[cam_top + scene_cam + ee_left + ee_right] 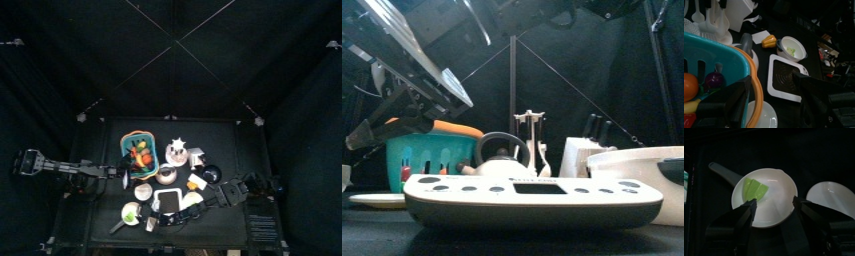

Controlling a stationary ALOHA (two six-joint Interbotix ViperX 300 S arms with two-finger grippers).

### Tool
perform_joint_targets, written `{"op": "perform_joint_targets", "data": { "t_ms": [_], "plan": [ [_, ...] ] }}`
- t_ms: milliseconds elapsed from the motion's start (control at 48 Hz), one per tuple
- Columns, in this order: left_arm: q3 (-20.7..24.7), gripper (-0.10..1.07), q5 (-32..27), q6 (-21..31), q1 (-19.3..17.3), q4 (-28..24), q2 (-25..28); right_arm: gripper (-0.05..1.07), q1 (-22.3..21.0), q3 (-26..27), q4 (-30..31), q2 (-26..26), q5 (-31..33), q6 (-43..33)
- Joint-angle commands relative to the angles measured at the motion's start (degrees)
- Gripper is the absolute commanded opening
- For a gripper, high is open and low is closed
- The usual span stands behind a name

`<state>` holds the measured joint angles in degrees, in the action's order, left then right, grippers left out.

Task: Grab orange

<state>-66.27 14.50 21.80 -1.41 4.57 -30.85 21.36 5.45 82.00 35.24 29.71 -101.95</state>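
The orange (689,86) lies inside the teal oval basket (724,52), next to a purple piece (713,80), and shows at the edge of the left wrist view. My left gripper (777,92) is open and empty, just outside the basket's orange rim, one jaw close against it. In the top view the basket (138,152) stands left of the table's middle and the left gripper (118,183) sits at its near side. My right gripper (774,203) is open and empty above a white pan of green pieces (764,195).
A black induction hob with a white border (784,77), a white bowl (791,48) and white utensils (714,20) lie past the basket. In the front view the induction hob fills the foreground, with a kettle (500,155) and a second bowl (643,165) behind it.
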Motion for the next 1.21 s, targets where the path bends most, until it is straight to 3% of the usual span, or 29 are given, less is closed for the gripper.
{"op": "perform_joint_targets", "data": {
  "t_ms": [0, 250, 396, 604, 708, 979, 1188],
  "plan": [
    [0.53, 0.98, 0.18, -0.09, -0.26, -0.09, -0.18, 0.92, 0.09, -1.67, 0.62, -5.62, 2.02, 0.09],
    [0.97, 0.98, -2.02, -0.26, -4.39, -2.46, -1.14, 0.92, 2.55, -11.16, 0.88, -13.97, 11.69, -0.26],
    [1.05, 0.98, -5.89, -0.18, -8.44, -4.39, -1.49, 0.92, 3.96, -14.24, -1.23, -15.47, 18.54, -0.26],
    [1.67, 0.98, -10.37, -1.14, -10.20, -10.37, -1.49, 0.92, 5.19, -17.05, -4.57, -16.79, 25.58, -0.53],
    [2.11, 0.98, -12.04, -1.32, -10.81, -13.01, -1.49, 0.92, 5.54, -17.93, -5.98, -17.31, 27.25, -0.79],
    [2.20, 0.98, -12.66, -1.49, -11.51, -13.45, 0.00, 0.92, 5.63, -19.07, -9.23, -17.67, 29.79, -1.85],
    [2.64, 0.98, -12.66, -1.67, -14.15, -13.62, 1.41, 0.92, 5.63, -20.48, -9.40, -18.81, 31.46, -4.31]
  ]
}}
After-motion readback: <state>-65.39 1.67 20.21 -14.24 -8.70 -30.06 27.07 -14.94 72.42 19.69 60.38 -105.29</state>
